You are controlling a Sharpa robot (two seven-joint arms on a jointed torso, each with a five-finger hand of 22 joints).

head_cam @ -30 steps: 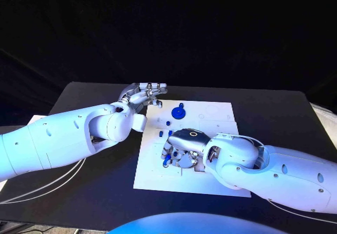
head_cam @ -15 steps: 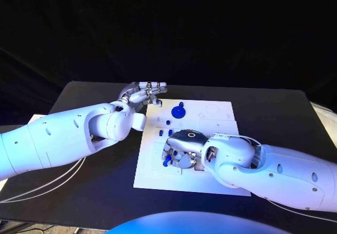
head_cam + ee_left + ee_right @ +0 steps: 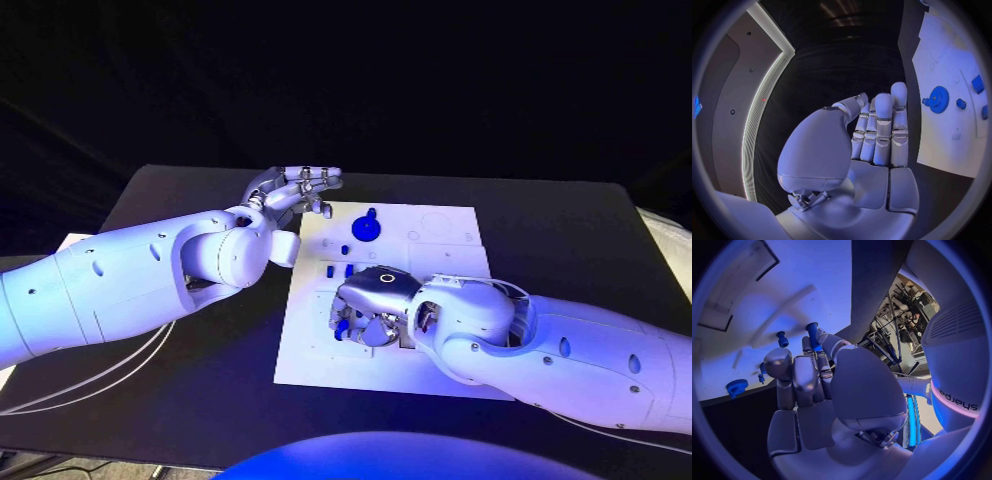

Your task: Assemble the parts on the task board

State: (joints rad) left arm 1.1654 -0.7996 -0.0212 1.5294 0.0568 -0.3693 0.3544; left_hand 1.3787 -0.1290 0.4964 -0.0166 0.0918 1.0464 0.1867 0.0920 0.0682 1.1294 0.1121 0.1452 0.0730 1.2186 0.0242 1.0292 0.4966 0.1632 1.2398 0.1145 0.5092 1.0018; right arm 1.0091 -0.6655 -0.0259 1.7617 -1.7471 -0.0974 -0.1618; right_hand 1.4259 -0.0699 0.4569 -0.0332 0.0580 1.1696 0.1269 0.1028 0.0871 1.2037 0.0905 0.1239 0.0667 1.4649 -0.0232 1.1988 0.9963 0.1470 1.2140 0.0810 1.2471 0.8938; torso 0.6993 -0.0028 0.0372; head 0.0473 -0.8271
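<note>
Right hand (image 3: 372, 305) curled down on task board (image 3: 447, 225) – pinching blue peg (image 3: 812, 335), left hand (image 3: 293, 190) empty, fingers straight, raised by board's far corner.

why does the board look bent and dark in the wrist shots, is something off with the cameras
Right wrist view: the fisheye lens bows the task board edges, and the right hand casts a soft shadow across it. Left wrist view: same curving of the board beside the left hand. Head view: blue-tinted light, edges straight.
</note>
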